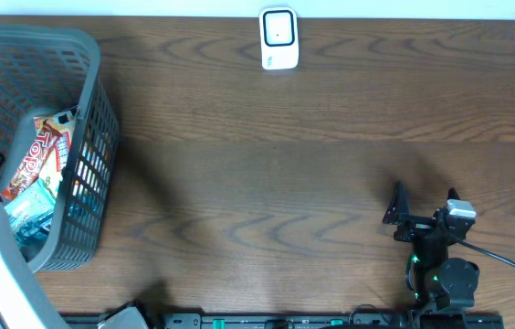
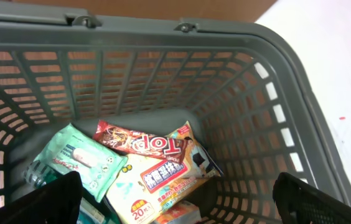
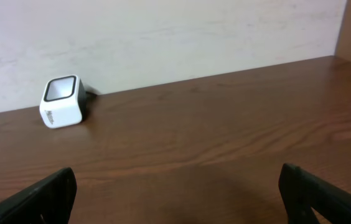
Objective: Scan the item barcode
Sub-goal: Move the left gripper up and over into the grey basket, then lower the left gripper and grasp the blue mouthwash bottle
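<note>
**Surface and room.** The bench (image 1: 285, 164) is dark brown wood grain. A plain pale wall (image 3: 163, 31) runs along its far edge.

**Fixtures.** A white barcode scanner (image 1: 278, 38) with a dark window stands at the far edge, near the centre. Lettering on its side is too small to read. A grey slatted plastic basket (image 1: 93, 137) sits at the left end of the bench.

**Items.** All items lie in the basket.
- The chocolate bar (image 2: 139, 143) has a brown wrapper with "TOP" in red-and-white letters. It lies on top of the other packs.
- The yellow pack (image 2: 157, 183) carries a red band of East Asian characters and the figure "20". It is partly under the bar.
- The green pack (image 2: 76, 162) lies to the left of both and touches them. Its print is illegible.

**End effectors.**
- The left end effector (image 2: 175, 186) hangs above the basket interior. Its jaws are fully spread and hold nothing.
- The right end effector (image 3: 175, 180) is at the near right of the bench, facing the scanner and well apart from it. Its jaws are fully spread and empty.
</note>
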Robot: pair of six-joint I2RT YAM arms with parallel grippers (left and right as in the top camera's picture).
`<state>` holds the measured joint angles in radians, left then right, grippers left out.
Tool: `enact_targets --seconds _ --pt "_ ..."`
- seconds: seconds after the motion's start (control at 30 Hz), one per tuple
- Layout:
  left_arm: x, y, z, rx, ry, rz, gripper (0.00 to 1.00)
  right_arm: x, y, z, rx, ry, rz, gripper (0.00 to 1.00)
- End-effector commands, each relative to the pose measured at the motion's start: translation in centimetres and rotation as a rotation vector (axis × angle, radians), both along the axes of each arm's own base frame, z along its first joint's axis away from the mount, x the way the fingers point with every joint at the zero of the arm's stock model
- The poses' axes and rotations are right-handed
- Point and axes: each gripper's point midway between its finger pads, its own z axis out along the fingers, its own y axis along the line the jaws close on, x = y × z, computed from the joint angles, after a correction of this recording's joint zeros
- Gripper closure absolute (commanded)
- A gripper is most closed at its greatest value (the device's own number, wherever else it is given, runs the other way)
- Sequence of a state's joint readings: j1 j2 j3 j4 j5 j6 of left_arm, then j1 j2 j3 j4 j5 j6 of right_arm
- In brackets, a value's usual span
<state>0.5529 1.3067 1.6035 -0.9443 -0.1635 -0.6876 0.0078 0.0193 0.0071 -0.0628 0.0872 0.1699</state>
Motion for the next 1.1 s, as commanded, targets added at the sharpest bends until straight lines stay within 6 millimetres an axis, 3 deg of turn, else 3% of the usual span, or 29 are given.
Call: enact_targets --seconds 0.0,0.4,1.07 --pt "-0.1 1.4 -1.0 -0.035 0.018 0.06 0.02 0.0 -0.1 -0.1 -0.015 0.004 -0.009 0.01" --pt "-0.2 4.3 -5.6 -0.124 0.128 0.14 0.02 0.0 -0.1 -0.1 -0.015 0.004 -0.009 0.01" --pt "-1.0 6.1 -6.8 -0.138 0.141 0.19 0.02 0.0 -0.1 -0.1 -0.015 0.004 -0.009 0.01"
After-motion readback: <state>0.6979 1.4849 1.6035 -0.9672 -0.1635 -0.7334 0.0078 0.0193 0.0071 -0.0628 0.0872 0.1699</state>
